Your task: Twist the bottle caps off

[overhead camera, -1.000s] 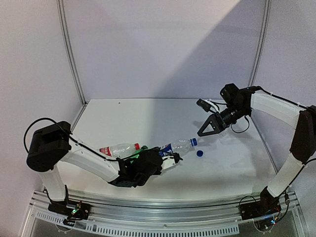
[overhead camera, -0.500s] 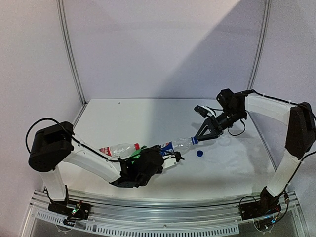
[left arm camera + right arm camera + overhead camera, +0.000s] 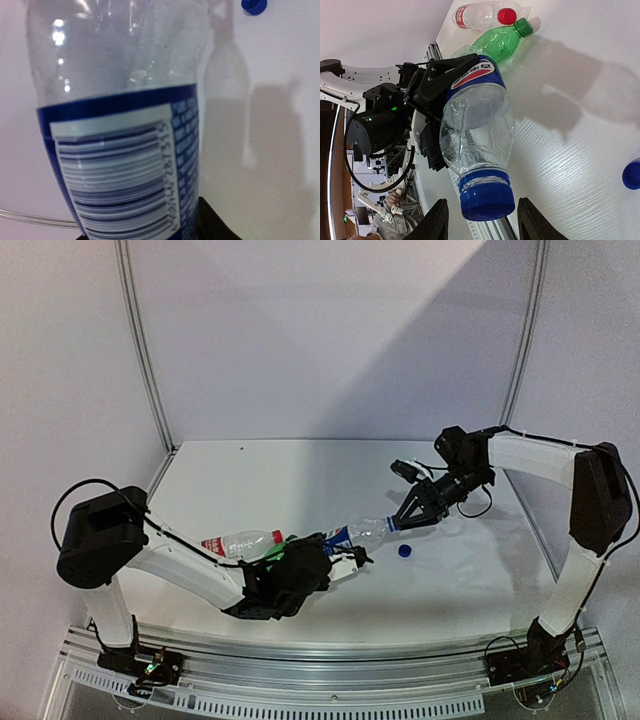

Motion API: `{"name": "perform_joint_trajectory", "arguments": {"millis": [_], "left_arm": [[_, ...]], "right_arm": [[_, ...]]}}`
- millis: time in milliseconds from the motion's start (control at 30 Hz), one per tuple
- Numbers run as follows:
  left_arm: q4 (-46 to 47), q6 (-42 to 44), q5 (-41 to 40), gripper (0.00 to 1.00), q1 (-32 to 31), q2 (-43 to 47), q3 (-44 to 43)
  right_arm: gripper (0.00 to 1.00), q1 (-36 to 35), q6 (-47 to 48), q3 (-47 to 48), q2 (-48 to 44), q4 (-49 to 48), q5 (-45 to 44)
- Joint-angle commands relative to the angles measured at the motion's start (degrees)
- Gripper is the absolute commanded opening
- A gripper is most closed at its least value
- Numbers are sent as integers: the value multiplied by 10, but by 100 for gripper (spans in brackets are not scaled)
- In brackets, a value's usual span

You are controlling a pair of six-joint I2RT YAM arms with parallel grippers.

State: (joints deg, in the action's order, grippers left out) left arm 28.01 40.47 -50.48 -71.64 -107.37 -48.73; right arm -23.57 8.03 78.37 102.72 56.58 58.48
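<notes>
On gripped bottle (image 3: pixel 477 125): Pepsi label (image 3: pixel 470 75), blue barcode (image 3: pixel 115 180).

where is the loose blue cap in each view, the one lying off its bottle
Top external: loose blue cap sits right of centre, just below and right of the capped end of the held bottle.
Left wrist: the cap is in the top right corner, cut by the top edge.
Right wrist: the cap is at the right edge, partly cut off.
Shared landmark: the Pepsi bottle.
</notes>
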Motion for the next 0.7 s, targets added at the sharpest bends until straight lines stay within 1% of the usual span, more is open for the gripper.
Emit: {"name": "perform_joint_trajectory", "arguments": {"millis": [0, 133, 267, 333, 400, 500, 600, 667], "left_arm": [[14, -9, 2, 46, -10, 18, -4], [14, -9, 3, 46, -10, 17, -4], [14, -12, 4, 46, -10, 20, -3], [18, -18, 12, 46, -9, 24, 1], [25, -33, 36, 46, -5, 31, 10], [15, -68, 96, 46, 0, 46, 20], [5, -90, 147, 46, 5, 63, 29], [-5, -97, 185, 47, 7, 74, 36]], "right_arm": [[47, 1, 8, 16, 8, 3, 19], [41, 1, 10, 18, 5, 3, 26], [29, 0, 33, 22, 11, 22, 46], [21, 0, 67, 28, 14, 41, 62], [17, 1, 126, 28, 11, 42, 55], [13, 0, 207, 28, -8, 10, -12], [13, 0, 324, 22, -39, -27, -97], [13, -1, 410, 5, -64, -47, -134]]}}
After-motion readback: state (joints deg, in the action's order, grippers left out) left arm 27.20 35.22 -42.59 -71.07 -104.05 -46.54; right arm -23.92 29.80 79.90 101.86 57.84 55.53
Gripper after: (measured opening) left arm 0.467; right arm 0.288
